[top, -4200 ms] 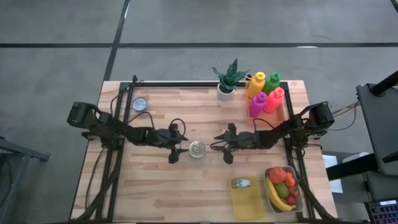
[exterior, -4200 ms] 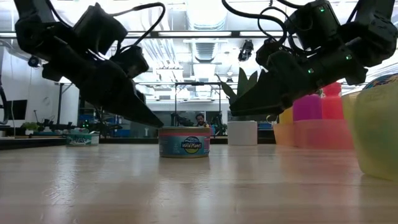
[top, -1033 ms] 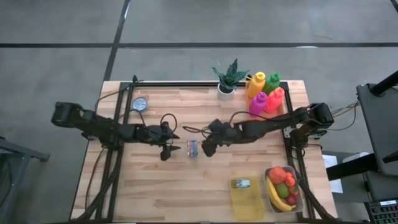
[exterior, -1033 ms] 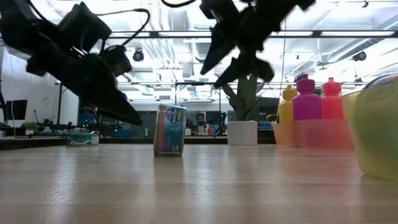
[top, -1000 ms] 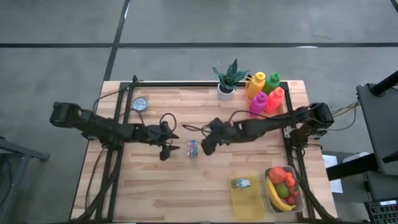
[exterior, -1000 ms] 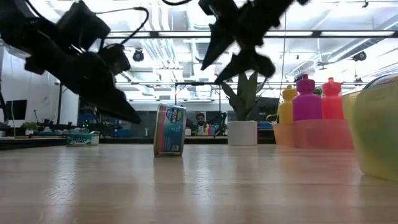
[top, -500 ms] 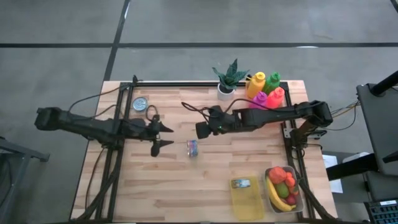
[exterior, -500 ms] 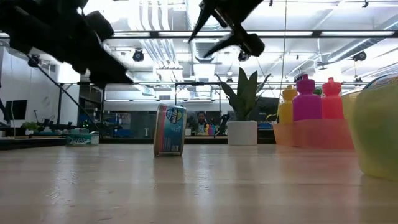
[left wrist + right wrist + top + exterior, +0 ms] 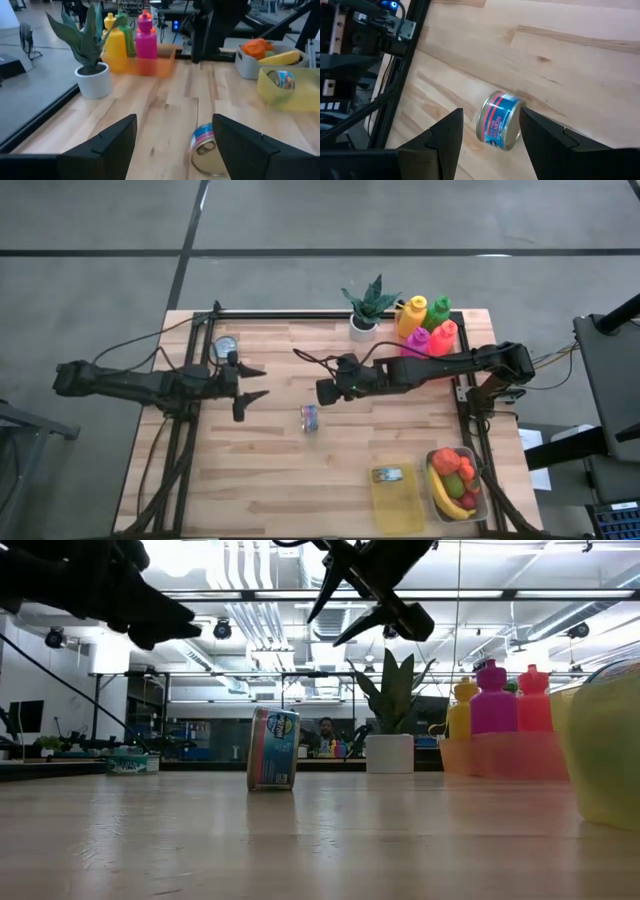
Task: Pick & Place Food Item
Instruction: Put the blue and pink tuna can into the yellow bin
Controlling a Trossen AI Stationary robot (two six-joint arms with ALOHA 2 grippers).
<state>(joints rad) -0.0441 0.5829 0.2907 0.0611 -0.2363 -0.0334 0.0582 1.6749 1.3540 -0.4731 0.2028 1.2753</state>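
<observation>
A small food can (image 9: pixel 310 418) with a blue and pink label lies on its curved side on the wooden table near the middle; it also shows in the low view (image 9: pixel 273 749) and in both wrist views (image 9: pixel 205 150) (image 9: pixel 500 126). My left gripper (image 9: pixel 257 382) hangs open above the table, left of the can and well clear of it (image 9: pixel 174 120). My right gripper (image 9: pixel 324 391) is raised just beyond the can's far side, slanting down, open and with nothing between its fingers (image 9: pixel 491 112).
A yellow container (image 9: pixel 397 500) holding another can sits at the near right, beside a bin of toy fruit (image 9: pixel 457 483). Coloured bottles in an orange tray (image 9: pixel 428 330) and a potted plant (image 9: pixel 366 308) stand at the far right. One more can (image 9: pixel 226 346) lies far left.
My left gripper has drawn back toward the table's left edge and risen, levelling out. My right gripper has lifted away from the can toward the far edge and rolled about its own line. The can stood on its end before and now lies on its side.
</observation>
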